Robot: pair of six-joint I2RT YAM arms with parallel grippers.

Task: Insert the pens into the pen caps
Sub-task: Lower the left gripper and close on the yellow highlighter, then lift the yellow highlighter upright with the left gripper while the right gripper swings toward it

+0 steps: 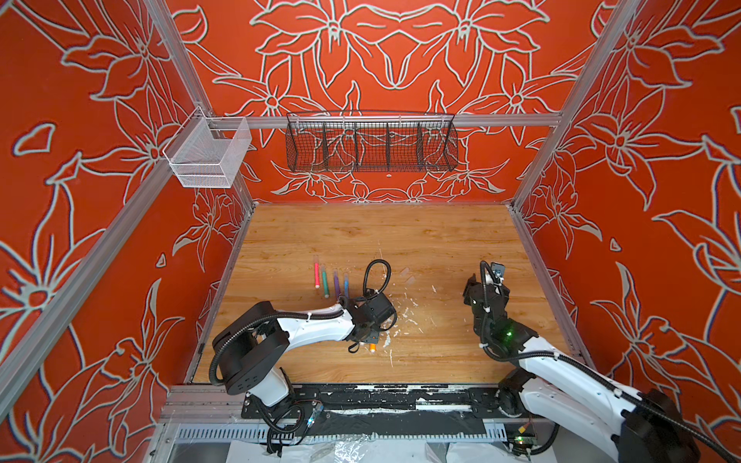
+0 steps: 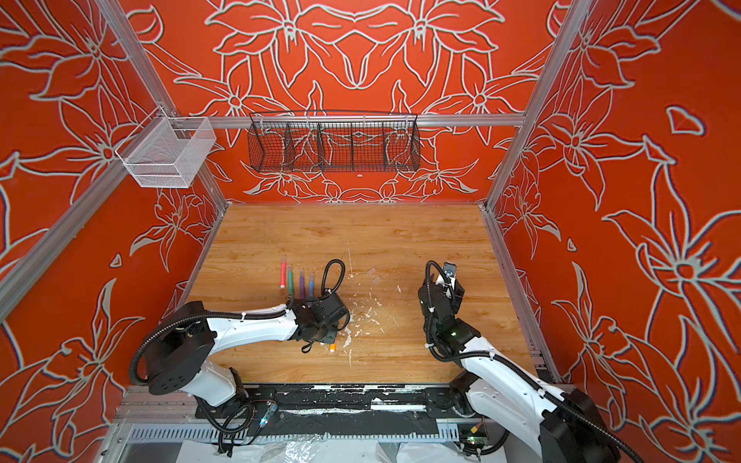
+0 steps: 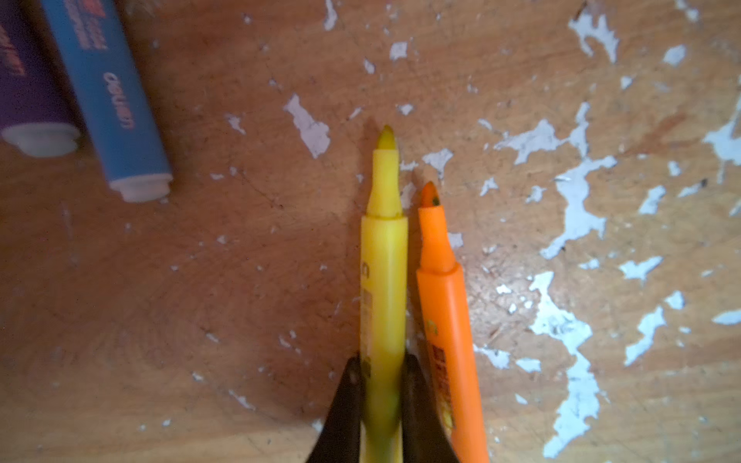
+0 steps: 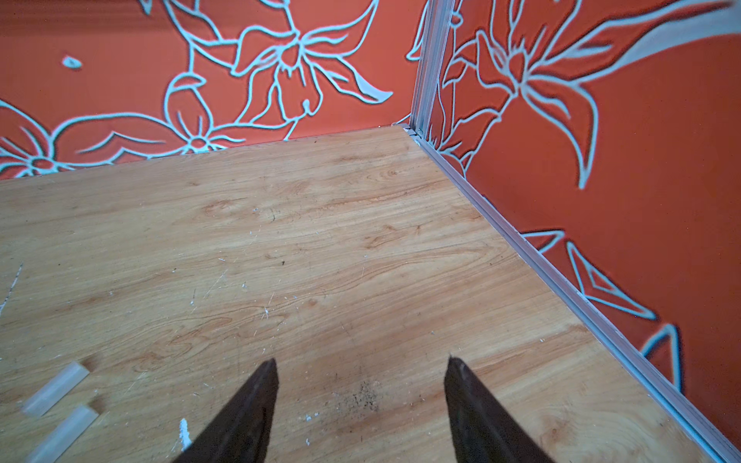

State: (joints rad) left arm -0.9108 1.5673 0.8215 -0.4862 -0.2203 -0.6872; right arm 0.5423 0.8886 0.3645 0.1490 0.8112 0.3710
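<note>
The left end effector is pinching the slim yellow plastic marker pen — the right end effector is gaping wide.

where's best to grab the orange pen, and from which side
Probably grip the orange pen on its mid barrel, behind the tapered tip, coming down from above with jaws across its width. It lies flat on the table; the yellow pen, held in the left pincer, crowds one side.

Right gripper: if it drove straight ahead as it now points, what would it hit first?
The right gripper, jaws open, aims down at bare table; it would likely touch wood first. The two caps lie off to one side, out of that line.
</note>
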